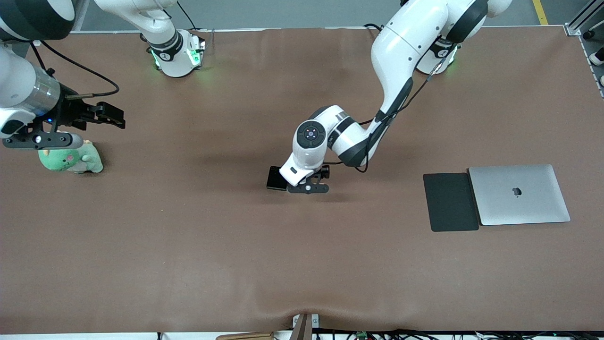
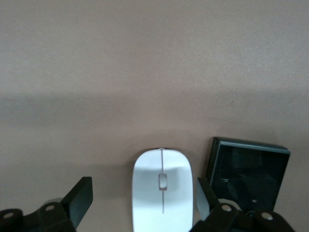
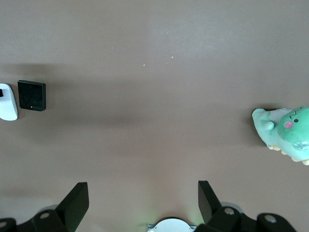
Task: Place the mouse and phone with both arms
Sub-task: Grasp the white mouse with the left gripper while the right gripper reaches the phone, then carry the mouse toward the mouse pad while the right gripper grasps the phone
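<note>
The white mouse [image 2: 163, 191] lies on the brown table between the open fingers of my left gripper [image 2: 142, 198], close to the finger [image 2: 205, 198] nearest the phone. The black phone [image 2: 246, 176] lies flat right beside the mouse, toward the right arm's end. In the front view my left gripper [image 1: 306, 184] is low over mid-table and hides the mouse; only the phone [image 1: 275, 178] shows. My right gripper [image 1: 113, 117] is open and empty, up over the table at the right arm's end, and is moving. Its wrist view shows the mouse [image 3: 7, 101] and the phone [image 3: 32, 95] far off.
A green plush toy [image 1: 71, 158] lies on the table under the right arm's wrist; it also shows in the right wrist view [image 3: 285, 133]. A flat dark grey pad [image 1: 450, 201] and a closed silver laptop [image 1: 519, 193] lie side by side toward the left arm's end.
</note>
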`<state>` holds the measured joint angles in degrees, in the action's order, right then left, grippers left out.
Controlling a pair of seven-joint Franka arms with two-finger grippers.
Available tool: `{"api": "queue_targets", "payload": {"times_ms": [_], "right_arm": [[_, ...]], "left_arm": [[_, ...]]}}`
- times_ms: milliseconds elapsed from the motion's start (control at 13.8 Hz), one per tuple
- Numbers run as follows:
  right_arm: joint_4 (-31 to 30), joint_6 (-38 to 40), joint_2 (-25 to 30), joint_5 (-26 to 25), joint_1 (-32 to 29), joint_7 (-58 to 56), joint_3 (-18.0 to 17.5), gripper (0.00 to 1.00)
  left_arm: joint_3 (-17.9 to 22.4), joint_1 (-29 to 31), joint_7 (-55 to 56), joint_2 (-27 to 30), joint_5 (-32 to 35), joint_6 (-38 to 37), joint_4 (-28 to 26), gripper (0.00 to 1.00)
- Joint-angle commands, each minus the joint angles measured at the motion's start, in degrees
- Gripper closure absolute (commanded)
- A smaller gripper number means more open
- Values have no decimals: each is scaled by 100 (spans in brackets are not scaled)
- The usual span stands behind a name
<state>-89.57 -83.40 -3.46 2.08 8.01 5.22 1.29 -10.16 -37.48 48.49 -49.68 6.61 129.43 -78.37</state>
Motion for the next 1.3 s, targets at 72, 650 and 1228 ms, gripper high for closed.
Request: {"api": "queue_targets", "payload": {"times_ms": [72, 650, 1228], "right_arm": [[54, -194, -128, 21, 122, 294, 30, 0], [106, -694, -672, 74, 394, 348, 30, 0], [89, -1687, -1797, 495, 745, 383, 21, 0]], "left_arm": [[93, -154, 274, -331, 86, 56, 252, 10], [93, -339, 530, -428, 94, 56, 243, 20], [137, -313, 469, -166, 147, -76, 217, 74]]}}
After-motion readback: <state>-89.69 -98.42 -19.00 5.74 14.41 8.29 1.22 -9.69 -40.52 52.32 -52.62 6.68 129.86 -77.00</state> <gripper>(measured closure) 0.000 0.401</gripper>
